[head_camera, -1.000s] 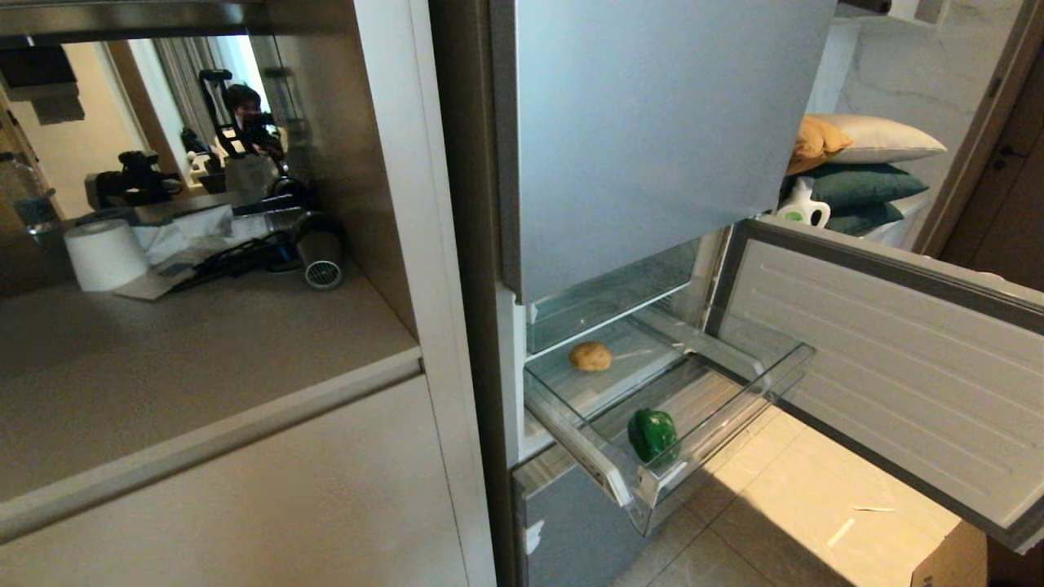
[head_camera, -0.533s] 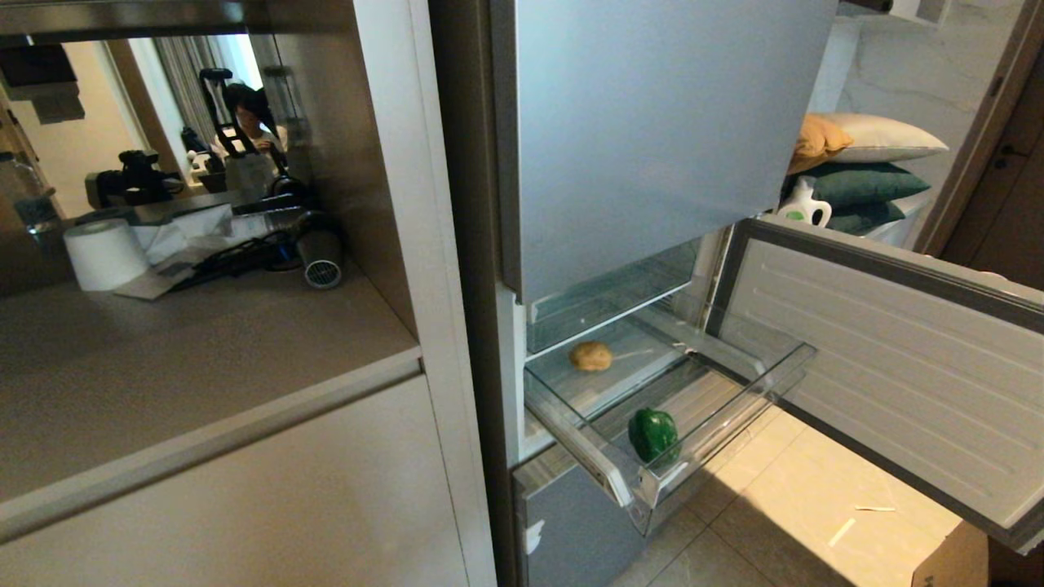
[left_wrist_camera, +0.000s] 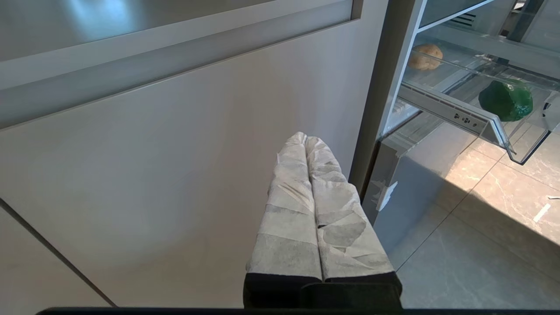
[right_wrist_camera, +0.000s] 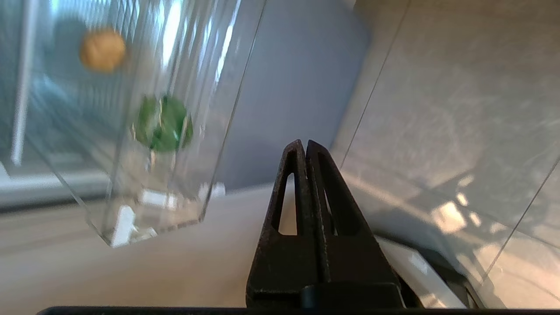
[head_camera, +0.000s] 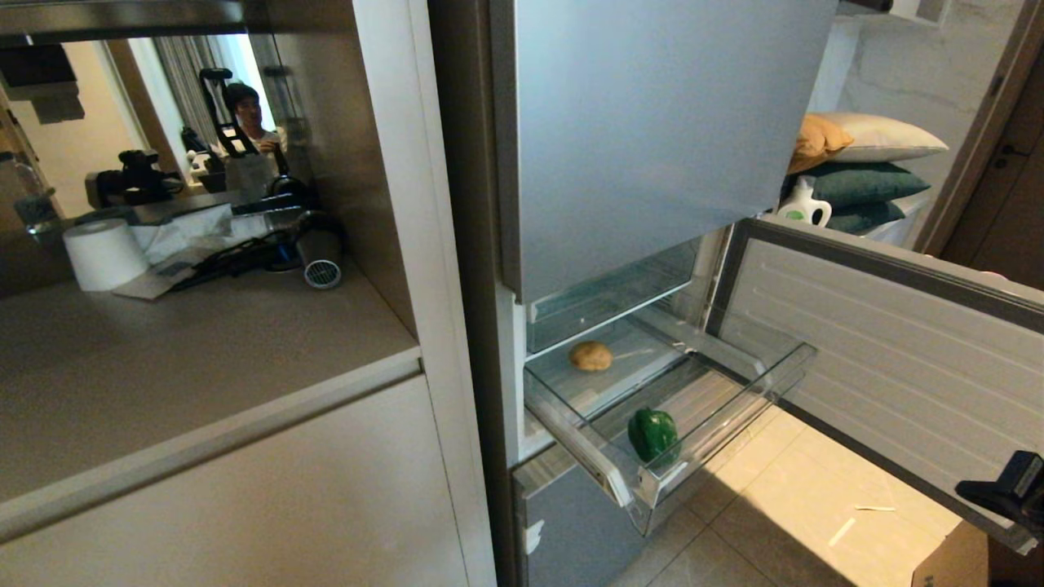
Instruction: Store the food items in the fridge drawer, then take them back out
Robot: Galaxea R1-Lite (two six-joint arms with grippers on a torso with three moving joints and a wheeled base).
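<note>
The clear fridge drawer [head_camera: 728, 430] stands pulled out below the silver fridge. A tan potato [head_camera: 590, 355] lies at its back and a glossy green bell pepper [head_camera: 653, 435] near its front corner. My right gripper [head_camera: 979, 491] shows at the lower right edge, in front of the open door's lower corner and well right of the drawer. In the right wrist view this gripper [right_wrist_camera: 303, 145] is shut and empty, with the pepper [right_wrist_camera: 164, 124] and potato [right_wrist_camera: 103, 49] seen through the drawer's wall [right_wrist_camera: 144, 218]. My left gripper [left_wrist_camera: 305, 139], wrapped in white tape, is shut and parked beside the beige cabinet front.
The open fridge door [head_camera: 881, 350] juts out on the drawer's right. A counter on the left holds a paper roll [head_camera: 104, 253] and a hair dryer [head_camera: 320, 257]. A cardboard box corner [head_camera: 950, 562] sits on the tiled floor. A person shows in the mirror [head_camera: 245, 106].
My right gripper has come into the head view at the lower right edge. The drawer, potato and pepper have not moved.
</note>
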